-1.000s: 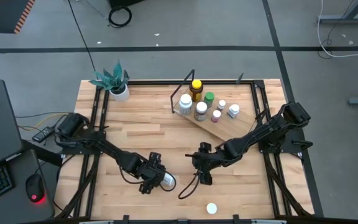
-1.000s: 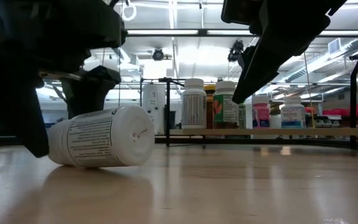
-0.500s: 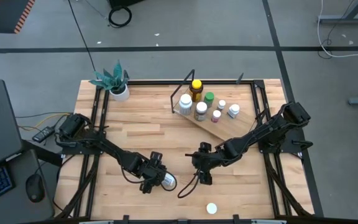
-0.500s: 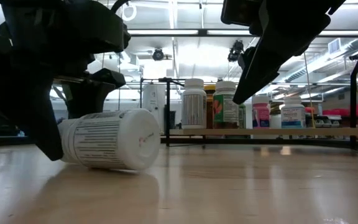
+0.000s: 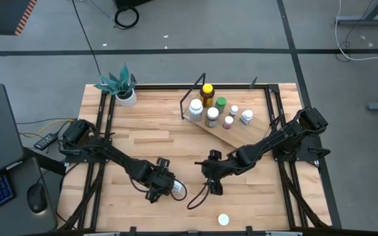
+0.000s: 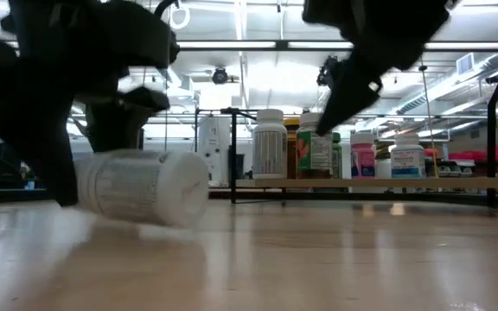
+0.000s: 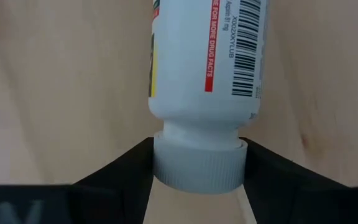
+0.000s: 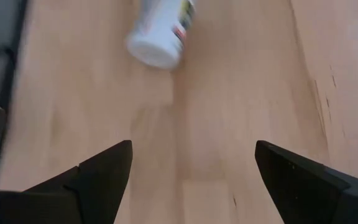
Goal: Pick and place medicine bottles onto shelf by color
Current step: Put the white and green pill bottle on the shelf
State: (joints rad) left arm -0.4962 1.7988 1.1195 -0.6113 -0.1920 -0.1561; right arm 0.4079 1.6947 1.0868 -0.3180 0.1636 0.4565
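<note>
white bottle: the big white plastic medicine bottle with a printed label and ribbed white cap (image 7: 199,163) was held on its side by your left gripper, just coming up off the light wooden plank tabletop (image 5: 143,134), near the front edge, left of centre; in the low view (image 6: 141,186) it looked smeared.
left gripper: your left gripper (image 5: 163,186) was down at that bottle, and the wrist view had its two dark fingers (image 7: 120,171) pinching the cap from both sides.
right gripper: your right gripper (image 5: 210,177) hung just right of the held bottle, fingers (image 8: 95,171) spread wide with nothing between them, bare wood under it. Its wrist view caught the same bottle (image 8: 160,31) farther off.
shelf: the light-wood board in the thin black wire frame (image 5: 231,134) sat tilted at the back, right of centre, well apart from both grippers.
bottles on shelf: you had a bunch standing upright there: an amber one with a yellow cap (image 5: 207,94), a green-capped one (image 5: 220,103), a small pinkish-purple one (image 5: 228,122) and several white-capped ones (image 5: 195,108).
loose cap-like thing: a small white round item (image 5: 223,219) sat at the front edge; couldn't tell what it was.
plant: white pot with a green plant (image 5: 120,85) at the back left corner.
</note>
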